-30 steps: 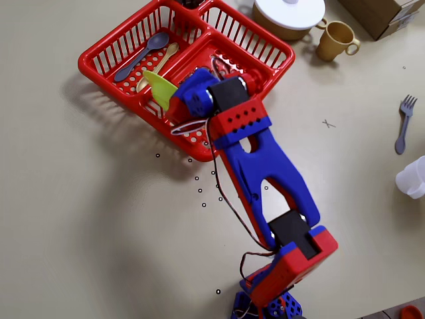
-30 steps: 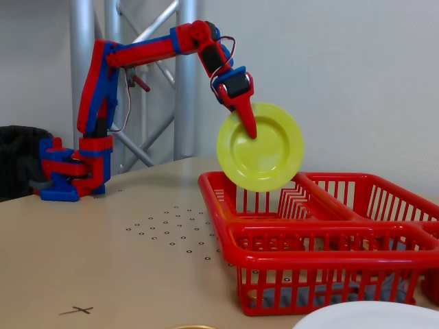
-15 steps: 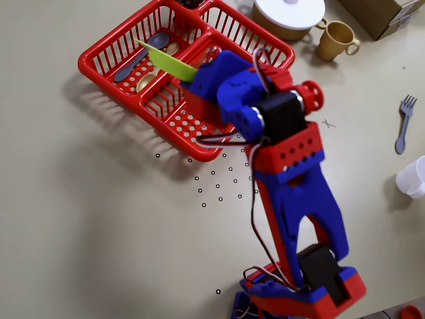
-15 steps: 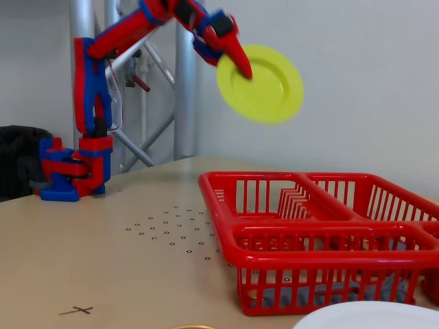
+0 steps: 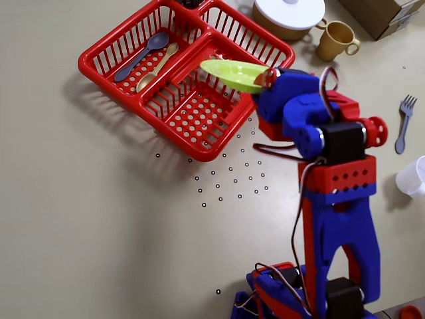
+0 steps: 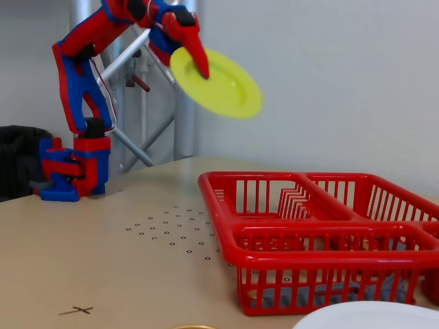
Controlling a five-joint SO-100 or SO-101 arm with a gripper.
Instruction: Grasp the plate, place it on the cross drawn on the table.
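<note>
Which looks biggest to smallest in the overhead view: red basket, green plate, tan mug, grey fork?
1. red basket
2. plate, seen nearly edge-on and raised toward the camera, so unsure
3. tan mug
4. grey fork

Plate (image 5: 234,73) seen nearly edge-on from overhead, its near rim hidden behind the tool (image 5: 265,78); slightly smeared by motion in the fixed view (image 6: 218,83). Tool's far finger out of sight behind the plate there, so grip only probably closed on the rim. Cross (image 6: 76,310) sharp enough in the fixed view, but covered by the arm (image 5: 335,173) overhead. Arm top cut by the fixed view's upper edge, base cropped by the overhead lower edge. Lid (image 5: 289,10) and box (image 5: 385,13) cut off at the top overhead. White cup (image 5: 413,178) cropped at the right edge. Basket (image 6: 322,240) cut at the right in the fixed view.
</note>
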